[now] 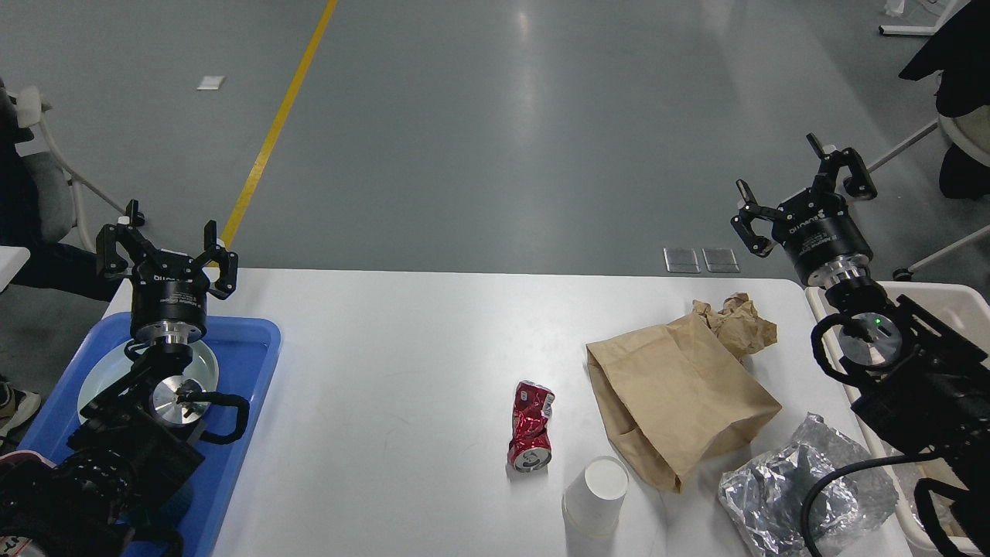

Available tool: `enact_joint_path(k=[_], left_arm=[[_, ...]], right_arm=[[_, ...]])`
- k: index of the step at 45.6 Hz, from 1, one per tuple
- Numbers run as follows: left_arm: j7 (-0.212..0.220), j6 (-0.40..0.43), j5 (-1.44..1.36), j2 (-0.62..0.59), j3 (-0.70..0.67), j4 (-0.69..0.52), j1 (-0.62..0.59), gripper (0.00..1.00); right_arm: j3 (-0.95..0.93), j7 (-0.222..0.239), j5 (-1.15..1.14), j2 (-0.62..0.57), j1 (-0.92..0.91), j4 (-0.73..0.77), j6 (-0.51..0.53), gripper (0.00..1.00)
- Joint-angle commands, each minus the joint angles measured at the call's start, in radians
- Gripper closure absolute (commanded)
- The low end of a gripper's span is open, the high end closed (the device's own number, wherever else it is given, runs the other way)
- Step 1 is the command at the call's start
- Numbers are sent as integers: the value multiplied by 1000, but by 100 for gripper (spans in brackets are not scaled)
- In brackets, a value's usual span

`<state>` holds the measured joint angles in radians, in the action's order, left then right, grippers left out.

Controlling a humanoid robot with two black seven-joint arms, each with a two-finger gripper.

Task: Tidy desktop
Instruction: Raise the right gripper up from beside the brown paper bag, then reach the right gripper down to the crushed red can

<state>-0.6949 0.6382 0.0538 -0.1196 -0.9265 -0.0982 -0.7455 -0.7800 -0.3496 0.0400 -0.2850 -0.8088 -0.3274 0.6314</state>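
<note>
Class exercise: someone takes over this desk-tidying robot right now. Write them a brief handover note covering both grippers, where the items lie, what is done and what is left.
Left gripper: open, empty, raised over the blue tray, which holds a white plate.
Right gripper: open, empty, raised, pointing out past the desk's far right corner.
On the desktop: crushed red can, upside-down white paper cup, brown paper bag, crumpled brown paper, crumpled foil.
Done: plate sits in tray.
Left: all five items still to clear.

The can (531, 426) lies on the desktop (402, 371), left of the bag (681, 394). The cup (595, 495) sits near, between them. The foil (797, 487) lies right of the bag.
</note>
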Motion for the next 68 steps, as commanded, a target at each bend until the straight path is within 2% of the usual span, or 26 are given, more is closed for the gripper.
enact_joint_path(k=[1, 8, 12, 18, 23, 33, 38, 47, 53, 61, 68], left_arm=[[0, 0, 0, 0, 0, 0, 0, 4], [0, 0, 0, 0, 0, 0, 0, 4], [0, 0, 0, 0, 0, 0, 0, 4], [0, 0, 0, 0, 0, 0, 0, 4], [0, 0, 0, 0, 0, 0, 0, 4], [0, 0, 0, 0, 0, 0, 0, 4], [0, 0, 0, 0, 0, 0, 0, 4], [0, 0, 0, 0, 0, 0, 0, 4], [0, 0, 0, 0, 0, 0, 0, 4], [0, 0, 0, 0, 0, 0, 0, 4], [0, 0, 0, 0, 0, 0, 0, 4]], right_arm=[[138, 0, -3, 0, -38, 7, -48, 0], [451, 4, -48, 1, -119, 4, -245, 0], [678, 7, -81, 9, -177, 4, -318, 0], [932, 12, -86, 20, -242, 8, -375, 0], [1068, 49, -88, 36, -297, 7, -381, 0], [1324, 253, -83, 64, -451, -41, -303, 0], [1419, 314, -86, 84, -507, -80, -227, 0], [1682, 314, -86, 138, -674, -248, -53, 0], [1754, 314, -88, 174, -754, -337, 40, 0], [1765, 314, -92, 237, -825, -392, 65, 0], [1760, 314, -92, 268, -915, -533, 76, 0]])
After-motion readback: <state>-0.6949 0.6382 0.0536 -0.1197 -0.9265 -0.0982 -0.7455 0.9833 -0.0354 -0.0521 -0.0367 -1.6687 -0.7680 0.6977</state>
